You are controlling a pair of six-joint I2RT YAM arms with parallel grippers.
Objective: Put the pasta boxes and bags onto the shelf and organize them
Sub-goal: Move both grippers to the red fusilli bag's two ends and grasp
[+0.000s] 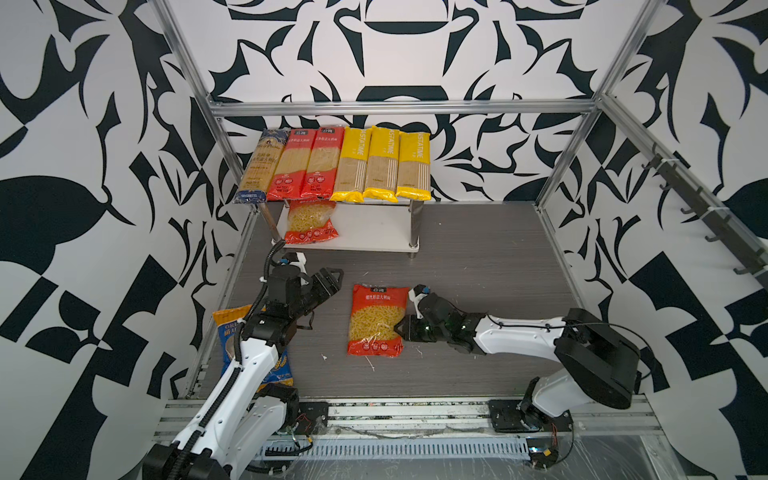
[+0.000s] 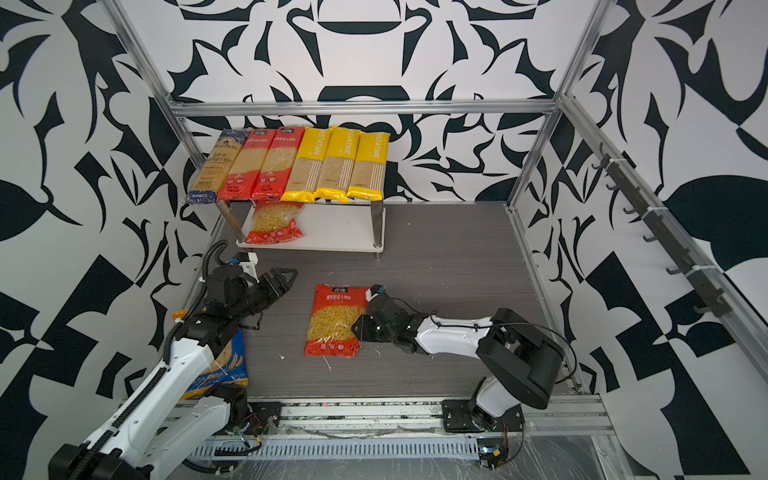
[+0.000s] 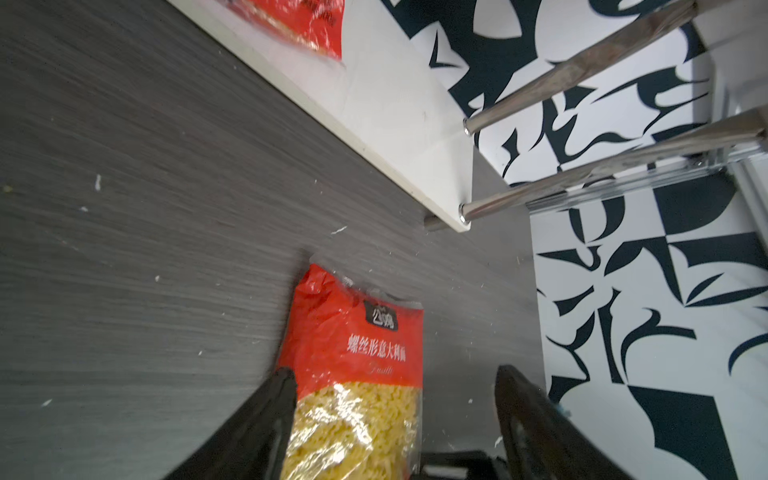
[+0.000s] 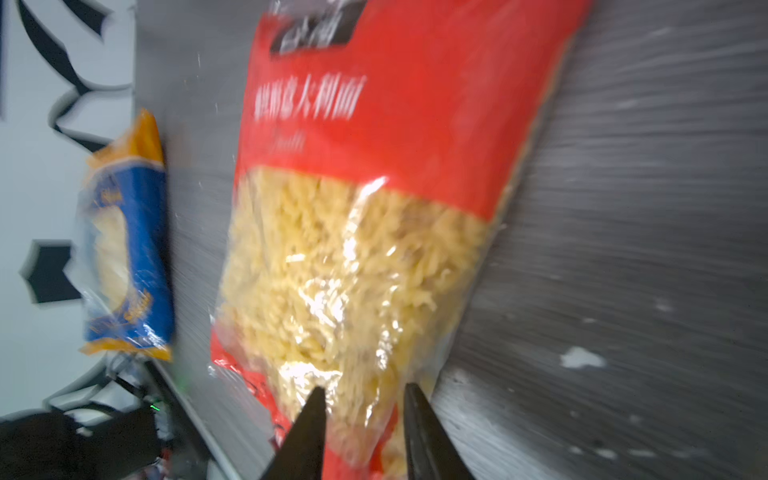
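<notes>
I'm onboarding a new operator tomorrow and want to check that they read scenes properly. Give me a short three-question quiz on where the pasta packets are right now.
1. True or false: the three long yellow packets lie on the top board of the shelf.
2. What lies on the shelf's lower board? A) a short red packet; B) a long yellow packet; C) nothing.
3. How many packets lie on the table, off the shelf?

Key: 1 true. 2 A. 3 two: the second short red packet, by the right gripper, and the blue-orange packet.
</notes>
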